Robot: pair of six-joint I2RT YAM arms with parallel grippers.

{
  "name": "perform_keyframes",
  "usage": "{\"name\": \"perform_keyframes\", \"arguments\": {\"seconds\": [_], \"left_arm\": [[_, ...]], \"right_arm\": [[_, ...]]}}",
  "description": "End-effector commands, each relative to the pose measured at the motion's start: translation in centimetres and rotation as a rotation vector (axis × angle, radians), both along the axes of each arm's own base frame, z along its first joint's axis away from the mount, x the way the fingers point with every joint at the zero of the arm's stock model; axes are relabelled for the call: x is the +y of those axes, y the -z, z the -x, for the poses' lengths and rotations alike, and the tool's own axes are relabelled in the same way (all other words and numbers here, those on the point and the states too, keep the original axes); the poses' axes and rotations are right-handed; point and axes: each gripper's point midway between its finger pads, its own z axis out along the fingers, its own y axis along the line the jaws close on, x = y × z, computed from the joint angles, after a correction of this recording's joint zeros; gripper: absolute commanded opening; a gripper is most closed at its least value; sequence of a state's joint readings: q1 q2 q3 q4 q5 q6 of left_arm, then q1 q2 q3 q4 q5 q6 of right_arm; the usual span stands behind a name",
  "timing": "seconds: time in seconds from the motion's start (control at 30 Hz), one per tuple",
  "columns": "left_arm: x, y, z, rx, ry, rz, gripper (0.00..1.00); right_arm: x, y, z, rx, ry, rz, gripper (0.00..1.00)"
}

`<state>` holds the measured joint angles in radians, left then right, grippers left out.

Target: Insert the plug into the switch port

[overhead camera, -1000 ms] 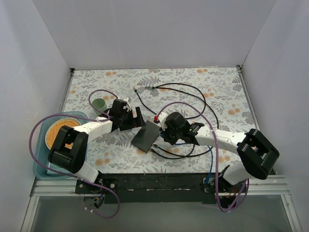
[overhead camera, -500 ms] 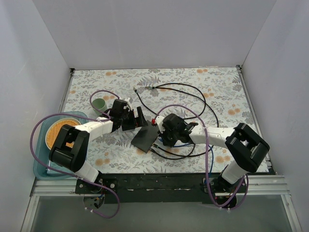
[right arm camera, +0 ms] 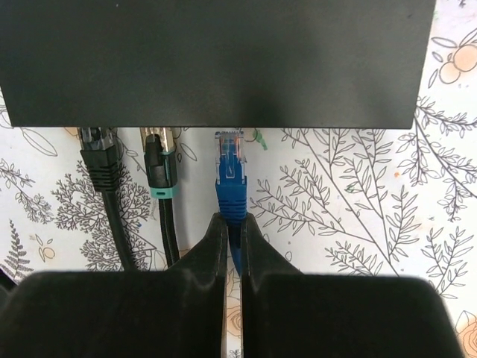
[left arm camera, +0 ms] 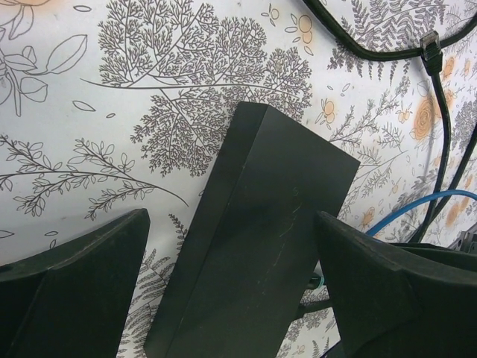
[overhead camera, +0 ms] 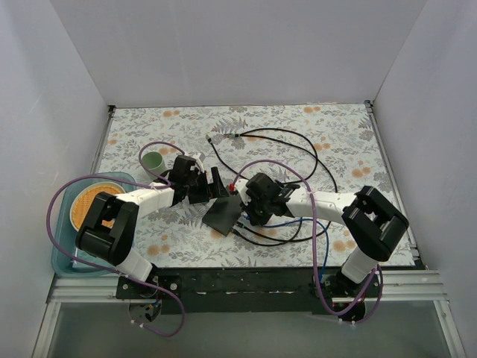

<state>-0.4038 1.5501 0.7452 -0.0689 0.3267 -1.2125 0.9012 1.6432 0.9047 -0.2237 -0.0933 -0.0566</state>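
- At the lower left of the top view, a teal plastic tray [overhead camera: 61, 253] with rounded corners holds a round orange dish [overhead camera: 89, 203].
- Just above it stands a small green cup [overhead camera: 154, 160], on the cloth-covered table [overhead camera: 343, 149] printed with grey ferns and orange flowers.
- Left of centre, the left gripper [left arm camera: 231, 218] has its matte black jaws spread wide, one on each side of the switch box [left arm camera: 253, 246]. Patterned cloth shows between its left finger [left arm camera: 82, 291] and the box.
- The box is a flat, dark grey, sharp-edged rectangle with a smooth, faintly scratched top, lying askew at the centre of the table.
- Right of centre, the right gripper [right arm camera: 232, 224] is pinched narrow on the rubbery boot of the blue plug [right arm camera: 230, 168].
- In the right wrist view, the plug's clear tip meets the box's long edge, beside two black plugs [right arm camera: 99, 160]. The switch port is hidden under that edge, so I cannot tell how deep the plug sits.
- Thin black cables [overhead camera: 298, 138] loop across the upper right.
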Motion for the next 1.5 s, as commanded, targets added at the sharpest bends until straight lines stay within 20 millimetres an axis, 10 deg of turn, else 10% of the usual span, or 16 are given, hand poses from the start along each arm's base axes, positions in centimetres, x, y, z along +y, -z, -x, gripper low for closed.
{"name": "perform_keyframes", "arguments": {"seconds": [0.0,1.47], "left_arm": [[-0.3,-0.4,0.1,-0.012,0.019,0.023,0.91],[-1.2,-0.3,1.5,0.012,0.066,0.087,0.89]], "right_arm": [[-0.9,0.7,1.7,0.075,-0.026,0.072,0.01],[0.0,1.0,0.6,0.112,0.01,0.209,0.01]]}}
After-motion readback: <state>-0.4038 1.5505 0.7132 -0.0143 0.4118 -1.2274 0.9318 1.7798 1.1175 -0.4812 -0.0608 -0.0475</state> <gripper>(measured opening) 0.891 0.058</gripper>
